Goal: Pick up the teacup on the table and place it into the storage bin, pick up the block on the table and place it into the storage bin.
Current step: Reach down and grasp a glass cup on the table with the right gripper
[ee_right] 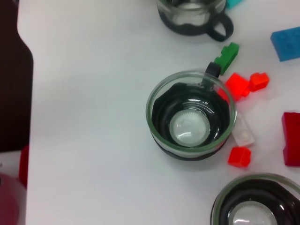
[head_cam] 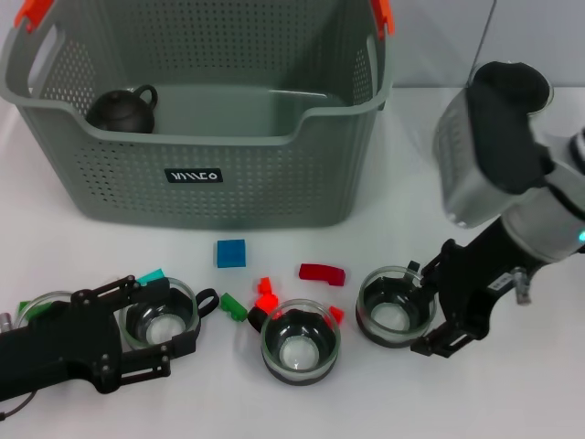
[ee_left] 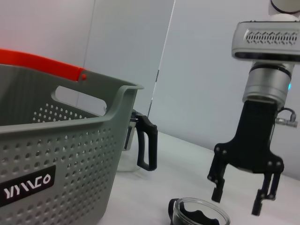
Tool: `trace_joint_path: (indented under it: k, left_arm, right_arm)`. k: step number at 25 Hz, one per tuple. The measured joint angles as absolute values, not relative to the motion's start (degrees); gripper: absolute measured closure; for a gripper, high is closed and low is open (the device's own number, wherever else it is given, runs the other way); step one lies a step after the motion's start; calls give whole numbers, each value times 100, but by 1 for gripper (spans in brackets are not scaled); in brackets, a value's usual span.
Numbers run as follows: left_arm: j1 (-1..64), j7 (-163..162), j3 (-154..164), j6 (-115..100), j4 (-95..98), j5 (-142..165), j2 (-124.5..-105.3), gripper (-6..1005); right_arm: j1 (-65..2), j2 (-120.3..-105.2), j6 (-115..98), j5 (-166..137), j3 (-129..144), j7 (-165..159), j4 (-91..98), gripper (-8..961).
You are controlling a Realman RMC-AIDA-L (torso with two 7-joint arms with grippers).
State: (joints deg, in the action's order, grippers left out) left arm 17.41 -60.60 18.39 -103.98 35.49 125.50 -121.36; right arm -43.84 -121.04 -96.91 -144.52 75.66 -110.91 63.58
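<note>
- Four glass teacups with dark bands stand in a row on the white table (head_cam: 512, 402) in front of the storage bin (head_cam: 196, 187): a left teacup (head_cam: 162, 313), a middle teacup (head_cam: 301, 340), a right teacup (head_cam: 395, 307) and, farthest left, one mostly hidden under the left arm.
- The right gripper (head_cam: 439, 306) sits at the right teacup's outer side, farther from the bin's label than the cup is. Its dark fingers are spread, one near the rim and one lower beside the cup. They appear released, grasping nothing; contact with the glass cannot be told.
- The left wrist view confirms this: the right gripper hangs with its jaws parted just above and beside a cup, apart from it.
- The left gripper (head_cam: 146, 325) lies low at the left teacup, its fingers seemingly around the cup's sides. I cannot tell whether they clench it.
- So the right arm is nearer the right teacup, the left arm nearer the left one. The cup lies bin-ward of the right gripper, so the coming move probably needs only a short close-in.
- Each cup is round, upright and clear-walled, with a small black handle.
- Blocks lie scattered between the cups and the bin: a blue block (head_cam: 230, 253), a dark red block (head_cam: 322, 273), small red pieces (head_cam: 266, 294) and a green block (head_cam: 233, 307).
- Inside the bin rests a dark teapot (head_cam: 123, 110), in its left back corner.
</note>
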Motion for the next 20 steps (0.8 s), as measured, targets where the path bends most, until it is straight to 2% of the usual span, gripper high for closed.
trace_joint_path:
  k: [1, 6, 12, 20]
  left_arm:
    - [1741, -6061, 1838, -10398, 3548, 12542, -12138, 175]
    - [1750, -6063, 1836, -10357, 3529, 12513, -12148, 175]
    - [1755, -6064, 1831, -10329, 3524, 12503, -12147, 175]
    - [1752, -6065, 1817, -10289, 3524, 12498, -12146, 175]
  right_arm:
    - [-4402, -12111, -9640, -14453, 7707, -11146, 6374, 187]
    - [-4453, -12153, -9203, -14441, 8451, -11343, 6369, 377]
    - [-4408, -12160, -8675, -14466, 9183, -11625, 6331, 374]
    - [-4365, -12153, -8468, -14459, 9546, -11791, 6266, 467]
